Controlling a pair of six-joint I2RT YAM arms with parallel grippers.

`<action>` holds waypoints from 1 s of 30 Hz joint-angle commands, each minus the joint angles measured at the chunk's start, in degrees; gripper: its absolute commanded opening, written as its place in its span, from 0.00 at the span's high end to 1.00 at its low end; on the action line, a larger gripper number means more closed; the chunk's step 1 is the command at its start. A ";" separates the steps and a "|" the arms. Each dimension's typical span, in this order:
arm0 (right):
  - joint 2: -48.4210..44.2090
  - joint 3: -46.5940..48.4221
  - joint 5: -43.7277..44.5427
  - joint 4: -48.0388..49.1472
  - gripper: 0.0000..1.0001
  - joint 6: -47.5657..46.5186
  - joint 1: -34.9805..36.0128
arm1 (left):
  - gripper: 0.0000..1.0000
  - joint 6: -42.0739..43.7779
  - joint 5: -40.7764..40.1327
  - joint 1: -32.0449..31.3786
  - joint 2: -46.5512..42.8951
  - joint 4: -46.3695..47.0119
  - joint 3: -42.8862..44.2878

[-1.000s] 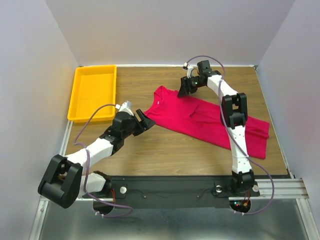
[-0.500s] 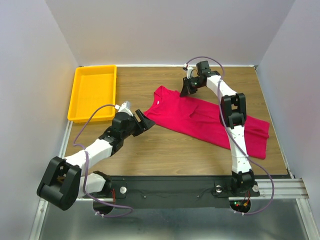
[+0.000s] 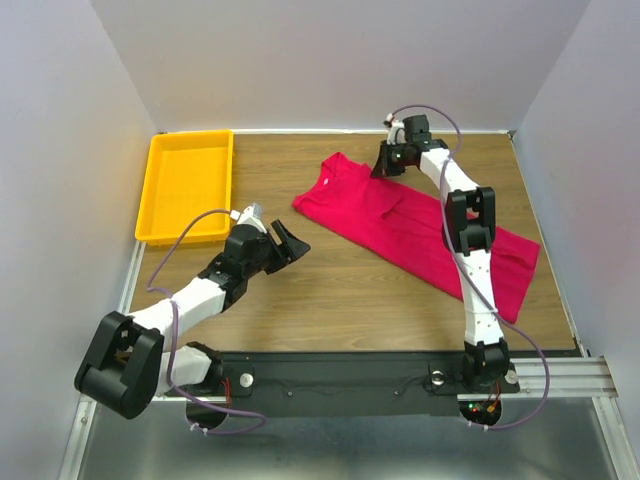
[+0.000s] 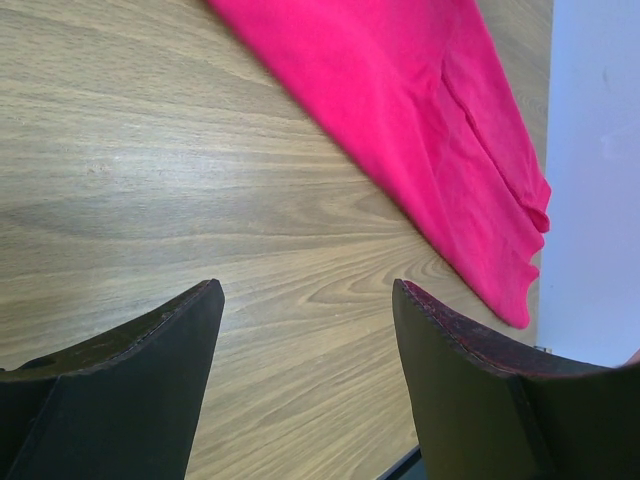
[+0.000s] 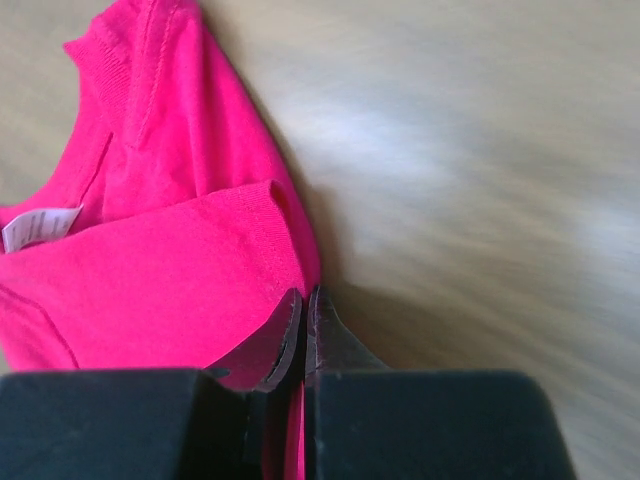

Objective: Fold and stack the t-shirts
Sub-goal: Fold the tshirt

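Note:
The crimson-red t-shirt (image 3: pixel 400 225) lies spread out diagonally on the wooden table, collar end at the back, hem toward the front right. My right gripper (image 3: pixel 388 165) is at the shirt's far edge beside the collar. In the right wrist view its jaws (image 5: pixel 303 297) are pressed together on a fold of the red t-shirt (image 5: pixel 170 260), whose white neck label shows at the left. My left gripper (image 3: pixel 295 240) stands open over bare wood, left of the shirt and not touching it. In the left wrist view the t-shirt (image 4: pixel 400 110) lies beyond the spread fingers (image 4: pixel 150 340).
An empty yellow plastic tray (image 3: pixel 188 185) stands at the back left of the table. White walls close in the back and both sides. The right arm's links reach over the shirt's right part.
My right gripper has shut on the shirt's far edge and drawn it toward the back right. The shirt's near-left corner has slid away from the left gripper, which stayed open and still.

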 commanded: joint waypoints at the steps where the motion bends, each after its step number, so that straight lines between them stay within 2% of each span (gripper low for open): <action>1: 0.15 1.51 11.01 8.02 0.99 7.49 -3.82 | 0.21 1.21 -0.48 -0.24 1.33 1.04 0.92; 9: -3.10 -4.55 28.14 9.35 1.00 13.56 -6.20 | 0.21 1.65 0.22 -0.24 3.79 2.62 2.41; 12: -4.42 -5.70 26.59 9.35 0.98 14.09 -7.16 | 0.21 2.09 1.36 -0.24 5.28 3.84 3.11; 13: -5.04 -6.66 25.98 9.35 0.83 12.87 -7.25 | 0.21 2.35 1.80 -0.24 6.24 4.29 3.29; 16: -9.16 -8.51 25.70 9.35 0.53 9.88 -7.25 | 0.21 2.70 3.56 -0.42 8.27 5.87 4.78; 17: -10.48 -10.43 25.97 9.35 0.40 7.52 -7.51 | 0.21 2.70 3.82 -0.85 9.84 6.13 5.40; 20: -17.42 -15.34 26.24 9.35 0.29 2.95 -8.48 | 0.21 1.92 4.79 -3.13 13.70 8.41 8.38; 22: -23.98 -18.78 24.40 9.35 0.26 -2.13 -9.18 | 0.22 -0.01 5.23 -5.76 17.65 10.52 11.36; 23: -26.90 -23.58 23.17 9.35 0.25 -4.78 -9.36 | 0.23 -0.89 5.32 -6.65 19.16 11.23 12.42; 24: -29.54 -26.41 21.07 9.35 0.21 -6.81 -9.62 | 0.25 -1.86 5.40 -7.61 20.74 11.84 14.70; 26: -38.29 -35.08 17.55 9.44 0.20 -11.54 -9.63 | 0.26 -6.33 5.58 -10.85 25.82 15.08 17.69; 30: -51.69 -48.10 13.94 9.35 0.20 -13.86 -12.70 | 0.26 -16.35 5.32 -17.62 34.19 20.97 22.00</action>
